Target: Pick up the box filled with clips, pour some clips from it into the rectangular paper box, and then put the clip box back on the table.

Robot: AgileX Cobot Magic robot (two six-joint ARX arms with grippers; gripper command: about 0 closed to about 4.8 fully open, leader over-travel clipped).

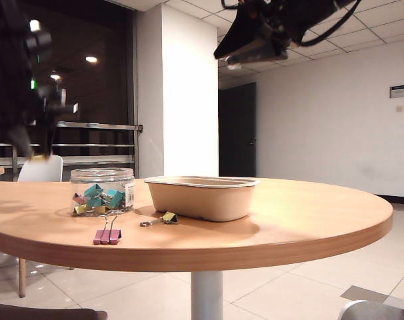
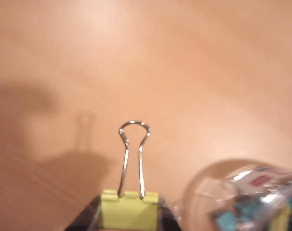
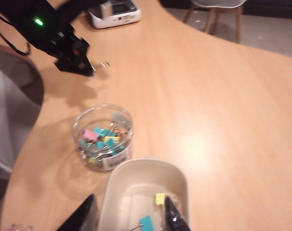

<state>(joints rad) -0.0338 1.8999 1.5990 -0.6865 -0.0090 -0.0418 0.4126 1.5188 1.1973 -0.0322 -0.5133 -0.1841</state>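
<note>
Gripping a stray yellow binder clip (image 2: 129,208), our left fingers (image 2: 129,219) hover beside the clear round jar (image 1: 102,192) near the desk's (image 1: 309,220) left edge; our right fingers (image 3: 131,214) hang parted above the beige pulp tray (image 1: 202,197).

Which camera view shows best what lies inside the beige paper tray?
The right wrist view: it looks down into the paper tray and shows clips inside. The exterior view shows only its side wall. The left wrist view misses it.
</note>
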